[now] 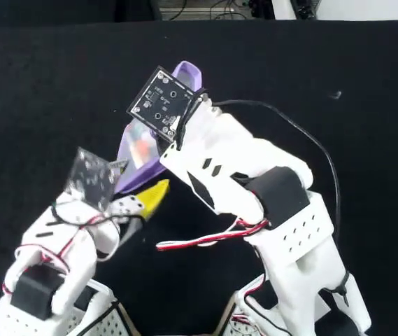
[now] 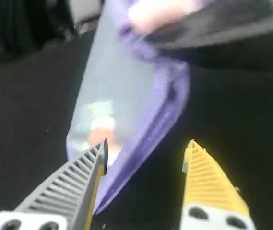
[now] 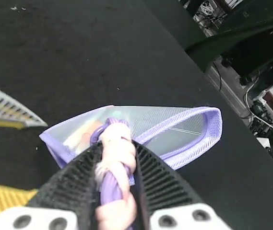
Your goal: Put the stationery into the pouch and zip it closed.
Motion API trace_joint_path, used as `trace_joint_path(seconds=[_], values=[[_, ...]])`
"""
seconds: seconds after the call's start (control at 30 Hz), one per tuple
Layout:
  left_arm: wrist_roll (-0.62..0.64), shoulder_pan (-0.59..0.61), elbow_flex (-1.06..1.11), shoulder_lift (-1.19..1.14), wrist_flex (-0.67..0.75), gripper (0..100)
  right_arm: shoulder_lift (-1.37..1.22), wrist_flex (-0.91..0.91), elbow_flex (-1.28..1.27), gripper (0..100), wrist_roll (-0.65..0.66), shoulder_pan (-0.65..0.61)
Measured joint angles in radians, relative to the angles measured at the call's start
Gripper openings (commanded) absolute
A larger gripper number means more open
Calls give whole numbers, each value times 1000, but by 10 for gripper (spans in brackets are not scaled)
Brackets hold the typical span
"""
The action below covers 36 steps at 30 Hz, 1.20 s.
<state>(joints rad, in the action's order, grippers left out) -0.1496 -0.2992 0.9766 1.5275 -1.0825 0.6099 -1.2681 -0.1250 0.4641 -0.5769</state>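
Observation:
A purple pouch [image 1: 137,164] with a see-through mesh side is held up above the black table; colourful stationery [image 2: 99,125] shows through the mesh. In the right wrist view my right gripper [image 3: 117,146] is shut on a pink and purple braided cord [image 3: 114,158] at the pouch [image 3: 174,132] top edge. My left gripper [image 2: 147,146] stands open at the pouch's near corner [image 2: 126,163], with the grey finger [image 2: 78,179] over the mesh side and the yellow finger [image 2: 206,177] beside the purple edge. From above, the right arm [image 1: 219,161] covers the pouch's middle.
The black table [image 1: 338,84] stretches free to the right and far side of the pouch. The two arms' bases [image 1: 52,294] stand close together at the near edge. Cables and equipment lie beyond the table's far edge [image 1: 205,10].

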Motion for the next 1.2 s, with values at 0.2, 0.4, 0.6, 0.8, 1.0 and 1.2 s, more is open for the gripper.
trace_joint_path(seconds=[0.2,0.4,0.6,0.8,1.0,1.2], values=[[-54,-68,100,35,87,264,0,0,0,11,0,-6],[-60,-81,167,29,215,264,0,0,0,11,-2,-11],[-63,-68,293,28,394,260,0,0,0,11,-38,-35],[-63,35,341,28,503,150,0,0,0,11,-40,-52],[-63,43,344,32,509,35,0,0,0,11,-40,-52],[-63,48,390,54,520,27,0,66,0,11,-40,57]])
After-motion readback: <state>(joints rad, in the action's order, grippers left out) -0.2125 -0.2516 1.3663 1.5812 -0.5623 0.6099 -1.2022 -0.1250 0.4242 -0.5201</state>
